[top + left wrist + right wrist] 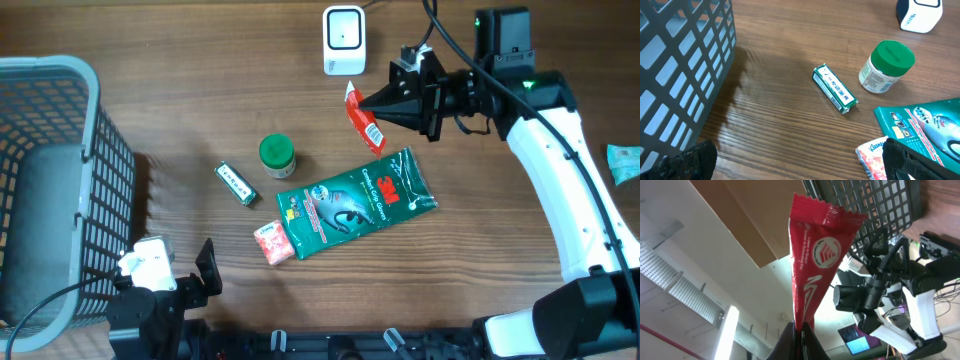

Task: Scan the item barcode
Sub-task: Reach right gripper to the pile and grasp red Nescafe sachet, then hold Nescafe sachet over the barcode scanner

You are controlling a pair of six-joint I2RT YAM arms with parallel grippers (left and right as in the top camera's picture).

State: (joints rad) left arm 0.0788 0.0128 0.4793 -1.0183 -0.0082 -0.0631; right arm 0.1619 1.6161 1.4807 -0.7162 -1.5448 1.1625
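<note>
Right jaws: clamped together on one end of the red packet (815, 255), which rose straight up from between them in the wrist view.
Right gripper (368, 104): was on the far side of the table, pointing left, with its arm reaching in from the right.
Red packet's place: held off the wood, just near and right of the white scanner (343, 40); whether the two touched could not be told.
Left jaws: stood wide apart with nothing between them.
Left gripper (797, 162): was low at the near left, beside the grey basket (50, 68).
Ahead of the left gripper: a green-and-white stick pack (835, 89) lay flat, and a green-lidded jar (886, 66) stood upright to its right.
Mid-table: a green 3M pouch (357, 200) lay right of the stick pack, with a small tissue pack (273, 243) touching its near left corner.
Far right edge: a teal item (622, 162) lay partly out of view.
</note>
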